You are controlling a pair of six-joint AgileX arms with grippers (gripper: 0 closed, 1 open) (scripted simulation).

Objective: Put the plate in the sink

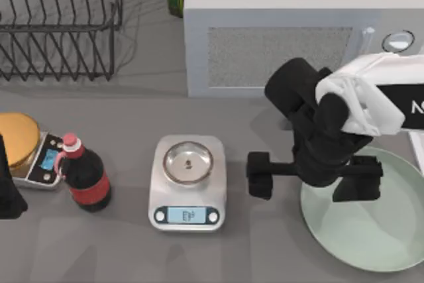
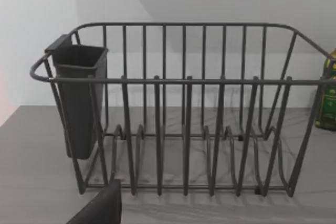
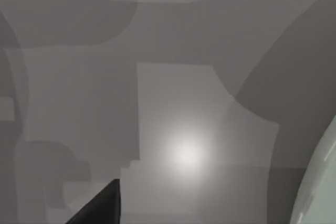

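The right wrist view looks down on the grey counter (image 3: 173, 103), crossed by overlapping shadows in lighter and darker patches, with one soft bright glare spot on it. At one edge of the picture, the pale mint-green rim of the plate (image 3: 317, 187) curves in, lying on the counter. A dark, pointed fingertip (image 3: 100, 208) of the right gripper juts in at another edge, apart from the plate.

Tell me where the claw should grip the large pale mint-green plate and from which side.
Grip the pale mint-green plate at its thin raised rim on the top view's left edge, nearest the right claw above it. It lies flat on the grey counter, so one finger likely has to slip under the rim from outside.
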